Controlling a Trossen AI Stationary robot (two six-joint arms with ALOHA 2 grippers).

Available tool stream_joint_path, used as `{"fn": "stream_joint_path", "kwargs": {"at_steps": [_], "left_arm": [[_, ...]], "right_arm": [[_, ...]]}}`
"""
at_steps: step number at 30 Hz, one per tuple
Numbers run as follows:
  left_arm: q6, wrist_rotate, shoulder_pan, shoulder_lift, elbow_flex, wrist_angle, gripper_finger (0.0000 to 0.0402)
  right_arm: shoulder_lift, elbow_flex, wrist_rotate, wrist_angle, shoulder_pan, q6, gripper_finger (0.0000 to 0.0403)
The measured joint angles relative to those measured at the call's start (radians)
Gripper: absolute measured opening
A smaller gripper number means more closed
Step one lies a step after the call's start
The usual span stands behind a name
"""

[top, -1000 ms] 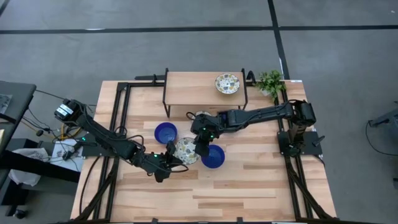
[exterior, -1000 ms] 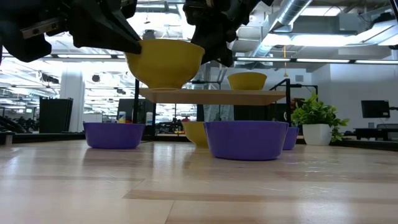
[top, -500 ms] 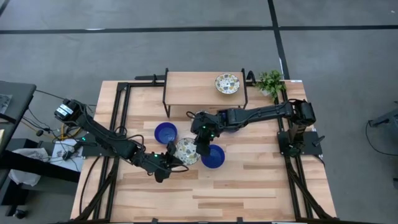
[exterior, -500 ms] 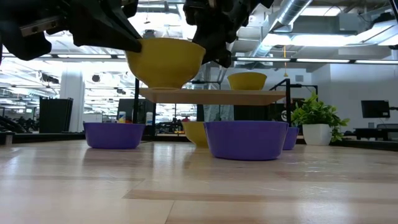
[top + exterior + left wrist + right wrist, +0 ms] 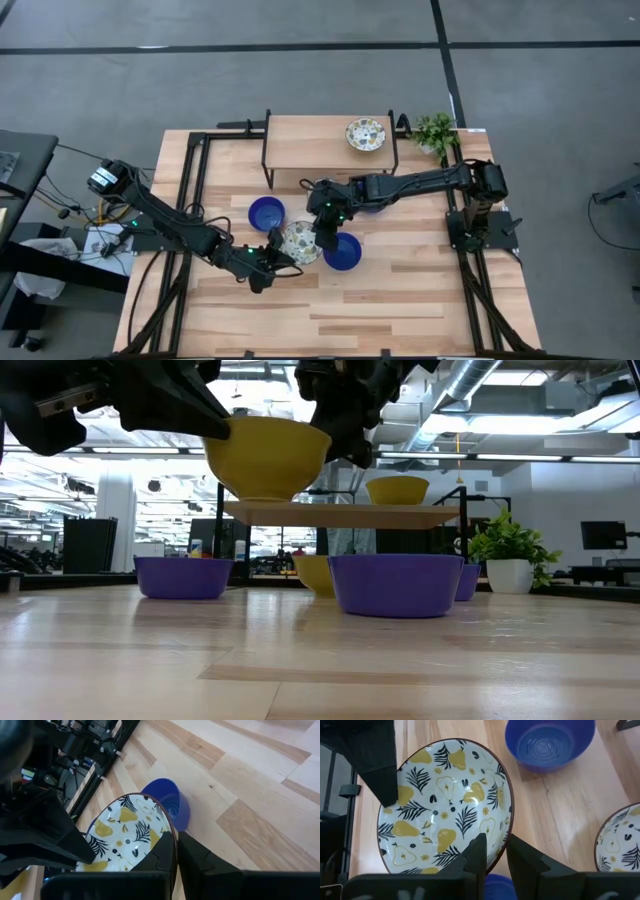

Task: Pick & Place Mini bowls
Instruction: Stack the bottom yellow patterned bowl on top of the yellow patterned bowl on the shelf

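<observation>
A cream mini bowl with a pear-and-leaf pattern inside (image 5: 299, 243) is held in the air by my left gripper; it looks yellow from the side (image 5: 267, 458). My left gripper (image 5: 277, 256) is shut on its rim on the table's left side, and my right gripper (image 5: 322, 235) is part open around the opposite rim. Blue bowls stand on the table (image 5: 266, 213) (image 5: 344, 253), with a third one (image 5: 465, 582) farther back. Another patterned bowl (image 5: 366, 134) sits on the raised shelf, and one more (image 5: 622, 845) stands on the table under my right arm. My left gripper (image 5: 175, 852) pinches the patterned bowl's rim (image 5: 172, 827), one finger inside (image 5: 160, 852) and one outside (image 5: 200, 857). It comes from the table's left, slanting down. The bowl is lifted clear and about level. My right gripper (image 5: 492, 851) straddles the opposite rim (image 5: 509, 822), one finger inside (image 5: 475, 852) and one outside (image 5: 525, 860), coming from above and the table's right. The bowl hangs clear above the table, over the edge of a blue bowl (image 5: 497, 887).
A raised wooden shelf on black legs (image 5: 310, 140) stands at the table's far side. A small green plant in a white pot (image 5: 435, 132) sits at the far right corner. Bare wooden table (image 5: 400, 300) lies toward the near edge.
</observation>
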Motion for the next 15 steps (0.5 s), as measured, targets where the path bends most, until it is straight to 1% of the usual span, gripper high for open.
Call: {"fn": "stream_joint_path", "kwargs": {"at_steps": [6, 8, 12, 15], "left_arm": [[0.019, -0.007, 0.000, 0.000, 0.000, 0.015, 0.0010], [0.023, -0.019, 0.000, 0.000, 0.000, 0.025, 0.0010], [0.067, -0.038, 0.000, 0.000, 0.002, 0.059, 0.0011], [0.087, -0.039, 0.000, 0.000, 0.002, 0.087, 0.0008]], "right_arm": [[0.000, 0.000, 0.003, 0.001, -0.001, 0.020, 0.0057], [0.000, 0.000, 0.004, 0.002, -0.001, 0.040, 0.0047], [0.000, 0.003, 0.012, 0.008, -0.004, 0.064, 0.0012], [0.000, 0.003, 0.014, 0.005, -0.004, 0.081, 0.0011]]}}
